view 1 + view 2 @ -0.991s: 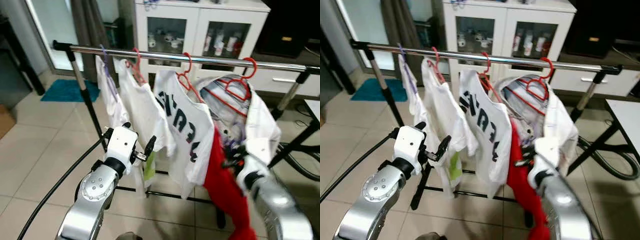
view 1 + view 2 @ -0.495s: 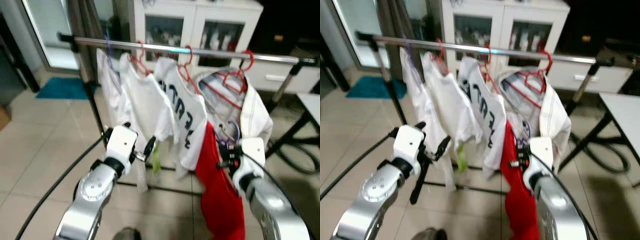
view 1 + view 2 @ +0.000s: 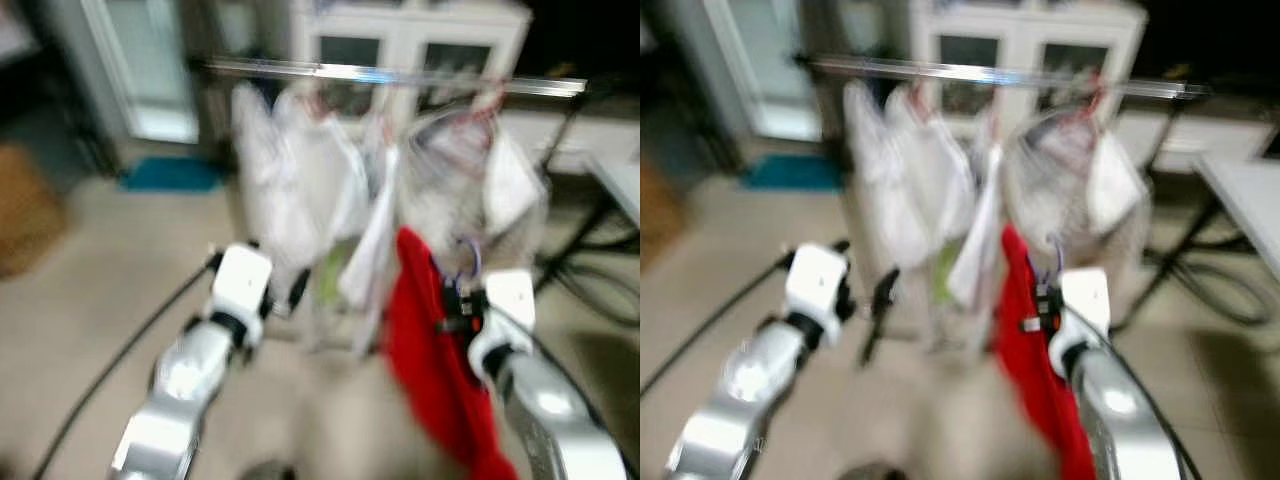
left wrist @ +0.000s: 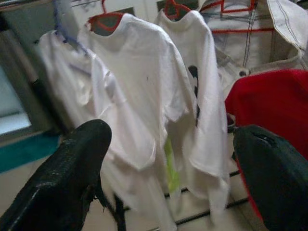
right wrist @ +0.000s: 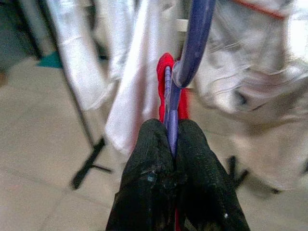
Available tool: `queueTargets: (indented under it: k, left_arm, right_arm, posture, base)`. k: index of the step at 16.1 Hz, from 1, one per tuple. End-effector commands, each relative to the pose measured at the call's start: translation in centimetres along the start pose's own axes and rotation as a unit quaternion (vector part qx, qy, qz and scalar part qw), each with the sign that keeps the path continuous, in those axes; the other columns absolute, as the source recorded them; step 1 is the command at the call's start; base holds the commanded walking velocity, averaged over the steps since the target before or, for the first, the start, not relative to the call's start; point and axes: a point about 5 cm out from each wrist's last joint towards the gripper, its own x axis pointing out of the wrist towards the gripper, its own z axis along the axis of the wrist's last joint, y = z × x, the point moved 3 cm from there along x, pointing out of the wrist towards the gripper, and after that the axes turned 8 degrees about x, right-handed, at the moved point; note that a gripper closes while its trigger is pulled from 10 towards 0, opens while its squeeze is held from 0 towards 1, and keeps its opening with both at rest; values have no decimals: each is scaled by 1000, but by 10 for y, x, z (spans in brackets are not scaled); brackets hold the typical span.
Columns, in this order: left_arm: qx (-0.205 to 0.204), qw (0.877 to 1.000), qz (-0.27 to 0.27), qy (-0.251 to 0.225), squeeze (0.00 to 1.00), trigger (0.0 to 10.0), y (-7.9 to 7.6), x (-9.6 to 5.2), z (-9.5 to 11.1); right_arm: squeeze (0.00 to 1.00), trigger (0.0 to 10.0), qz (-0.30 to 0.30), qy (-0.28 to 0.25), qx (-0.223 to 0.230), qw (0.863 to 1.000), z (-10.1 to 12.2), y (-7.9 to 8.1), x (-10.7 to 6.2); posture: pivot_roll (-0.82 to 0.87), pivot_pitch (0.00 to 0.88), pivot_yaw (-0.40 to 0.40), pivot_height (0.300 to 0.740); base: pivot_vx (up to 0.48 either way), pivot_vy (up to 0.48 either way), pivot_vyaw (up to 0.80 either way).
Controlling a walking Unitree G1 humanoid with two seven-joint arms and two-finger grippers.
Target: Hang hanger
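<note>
You see metal rail (image 3: 400,77) across far side, white shirts (image 4: 159,96) hanging on red hangers (image 4: 103,19); rack stands on tiled floor (image 5: 33,144).

A room in a home, used for drying laundry. White shirts (image 4: 159,96) hang on red hangers (image 4: 103,19) from a metal rail (image 3: 390,75). Behind stands a white cabinet (image 3: 420,40) with glass doors. A teal mat (image 3: 170,173) lies on the pale tiled floor (image 3: 90,260).
</note>
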Motion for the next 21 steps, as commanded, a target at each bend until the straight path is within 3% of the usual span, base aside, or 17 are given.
queueTargets:
  k: [1, 5, 8, 10, 11, 12, 15, 17, 21]
  left_arm:
    - [6, 1000, 3, -4, 0, 10000, 4, 4, 4]
    - [-4, 1000, 9, -7, 0, 10000, 4, 3, 7]
    - [-4, 1000, 9, -4, 0, 10000, 7, 2, 8]
    - [10, 1000, -25, -7, 0, 10000, 6, 3, 12]
    - [-2, 999, -36, -10, 349, 10000, 8, 5, 14]
    - [-23, 999, -43, -22, 1000, 10000, 10, 8, 18]
    - [-19, 992, -114, -40, 1000, 10000, -3, 15, 25]
    - [-11, 982, -186, -44, 1000, 10000, -19, 24, 30]
    - [17, 983, -180, -24, 1000, 10000, -22, 47, 24]
  right_arm:
    - [0, 10000, 10, -21, 9, 1000, 8, 4, -1]
    - [0, 10000, 75, -7, -10, 997, 8, 24, -1]
    - [0, 10000, 82, -15, -4, 996, 12, 23, 1]
    - [0, 10000, 119, -28, -31, 992, 27, 27, 4]
    - [0, 10000, 125, -38, -44, 990, 35, 29, 6]
    - [0, 10000, 129, -44, -49, 989, 40, 31, 7]
    - [0, 10000, 146, -58, -47, 986, 48, 40, 8]
    - [0, 10000, 173, -66, -39, 982, 49, 51, 9]
    - [0, 10000, 219, -83, -3, 972, 54, 61, 5]
  posture:
    - [57, 11, 24, 740]
    - [60, 23, 21, 740]
    - [70, 23, 12, 740]
    - [76, 20, 3, 740]
    - [81, 19, -6, 740]
    - [83, 17, -11, 740]
    - [90, 9, -20, 740]
    - [89, 0, -17, 740]
    - [79, 0, -6, 740]
  base:
    - [0, 0, 0]
    - [0, -332, 400]
    - [0, -160, 267]
    - [0, 0, 0]
    - [0, 0, 0]
    - [0, 0, 0]
    - [0, 0, 0]
    - [0, 0, 0]
    - [0, 0, 0]
